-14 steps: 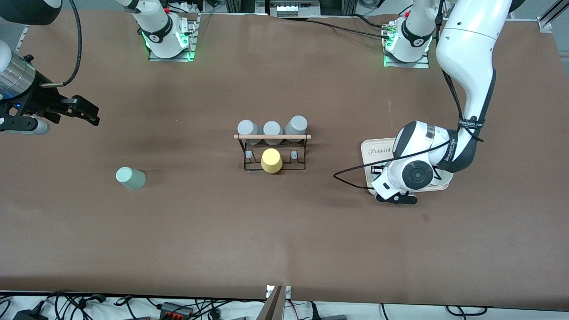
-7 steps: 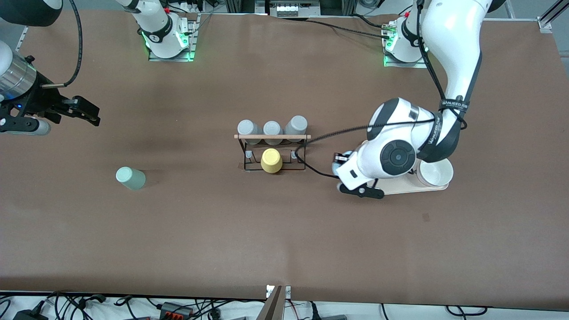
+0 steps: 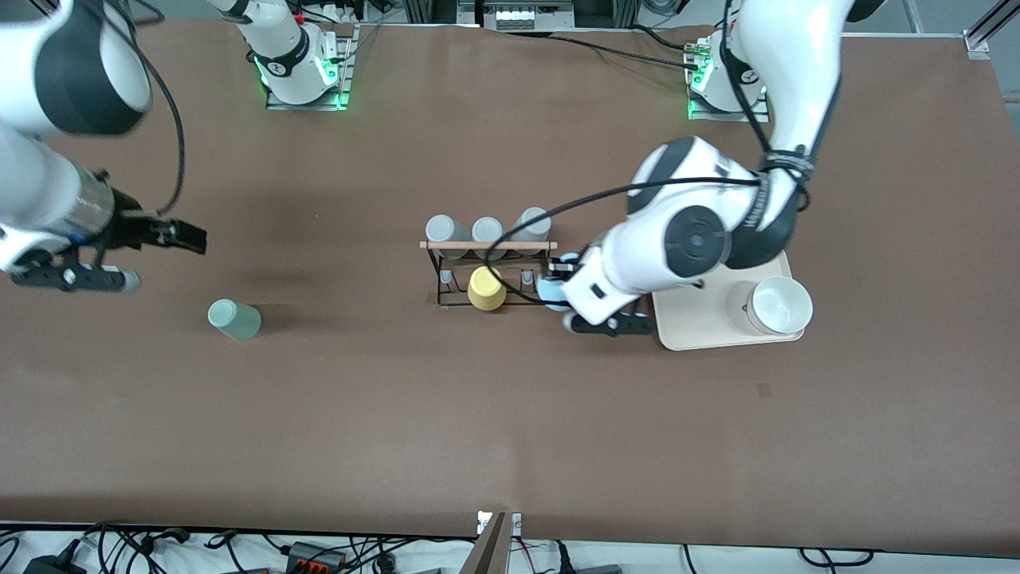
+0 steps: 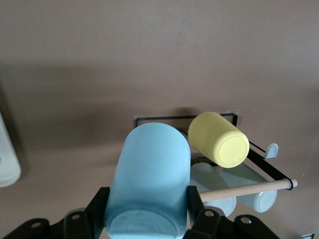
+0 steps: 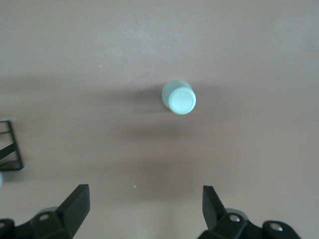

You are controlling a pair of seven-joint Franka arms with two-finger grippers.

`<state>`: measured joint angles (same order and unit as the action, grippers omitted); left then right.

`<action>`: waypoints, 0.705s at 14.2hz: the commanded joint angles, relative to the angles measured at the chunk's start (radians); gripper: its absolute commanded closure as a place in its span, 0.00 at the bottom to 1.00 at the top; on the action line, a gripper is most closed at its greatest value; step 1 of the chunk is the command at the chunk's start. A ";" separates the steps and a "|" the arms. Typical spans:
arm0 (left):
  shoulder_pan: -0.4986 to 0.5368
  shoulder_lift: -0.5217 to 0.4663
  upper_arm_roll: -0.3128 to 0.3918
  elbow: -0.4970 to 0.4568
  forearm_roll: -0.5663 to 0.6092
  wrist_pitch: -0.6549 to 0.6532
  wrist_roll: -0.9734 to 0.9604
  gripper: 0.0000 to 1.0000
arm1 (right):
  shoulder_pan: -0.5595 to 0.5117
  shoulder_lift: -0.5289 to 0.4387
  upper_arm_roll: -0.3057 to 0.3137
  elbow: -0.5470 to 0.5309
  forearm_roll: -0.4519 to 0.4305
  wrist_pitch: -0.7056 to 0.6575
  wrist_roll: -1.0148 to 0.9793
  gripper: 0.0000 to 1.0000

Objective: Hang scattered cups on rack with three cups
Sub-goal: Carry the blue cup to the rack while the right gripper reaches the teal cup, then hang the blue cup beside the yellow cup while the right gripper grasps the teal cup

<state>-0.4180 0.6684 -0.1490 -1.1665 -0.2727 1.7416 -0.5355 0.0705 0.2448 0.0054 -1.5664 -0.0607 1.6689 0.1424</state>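
Now: blue cup held beside the rack

Clamped between the left gripper's (image 4: 149,219) fingers, the light blue cup (image 4: 148,186) hangs over the rack's (image 3: 488,275) end toward the cream tray (image 3: 701,323), close to the yellow cup (image 3: 486,288) on a peg. Three grey cups (image 3: 488,232) sit, seemingly upturned, along the wooden rod (image 3: 488,245). The mint cup (image 3: 233,319) stands upside down on the table, well apart; the right gripper (image 5: 144,201) hovers over bare table near it, jaws wide apart.

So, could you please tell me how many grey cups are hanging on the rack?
3: the grey cups hang in a row along the rack, farther from the front camera than the yellow cup.
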 commanded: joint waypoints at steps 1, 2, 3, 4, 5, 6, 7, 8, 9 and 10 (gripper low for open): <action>-0.054 0.051 0.015 0.039 -0.013 0.002 -0.057 0.99 | -0.018 0.066 0.002 -0.036 -0.039 0.113 -0.003 0.00; -0.058 0.063 0.016 0.039 -0.013 0.010 -0.057 0.99 | -0.024 0.083 0.002 -0.059 -0.044 0.153 -0.004 0.00; -0.059 0.068 0.016 0.037 -0.011 0.021 -0.055 0.99 | -0.037 0.103 0.002 -0.090 -0.045 0.202 -0.013 0.00; -0.059 0.071 0.016 0.031 -0.013 0.022 -0.054 0.98 | -0.050 0.125 0.001 -0.127 -0.047 0.268 -0.027 0.00; -0.062 0.080 0.017 0.022 -0.011 0.030 -0.052 0.96 | -0.072 0.143 0.002 -0.156 -0.051 0.329 -0.053 0.00; -0.074 0.085 0.019 0.019 -0.008 0.053 -0.054 0.92 | -0.086 0.165 0.002 -0.174 -0.051 0.380 -0.084 0.00; -0.077 0.095 0.019 0.014 0.015 0.076 -0.055 0.84 | -0.087 0.183 0.002 -0.184 -0.051 0.411 -0.096 0.00; -0.078 0.111 0.019 0.013 0.039 0.082 -0.057 0.51 | -0.095 0.200 0.002 -0.188 -0.051 0.431 -0.098 0.00; -0.084 0.112 0.019 0.011 0.076 0.104 -0.052 0.01 | -0.097 0.209 0.002 -0.201 -0.051 0.455 -0.098 0.00; -0.099 0.111 0.017 0.011 0.108 0.119 -0.058 0.00 | -0.097 0.217 0.001 -0.225 -0.051 0.495 -0.098 0.00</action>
<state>-0.4858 0.7731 -0.1437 -1.1676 -0.2225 1.8352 -0.5829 -0.0206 0.4648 -0.0010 -1.7519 -0.1014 2.1089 0.0599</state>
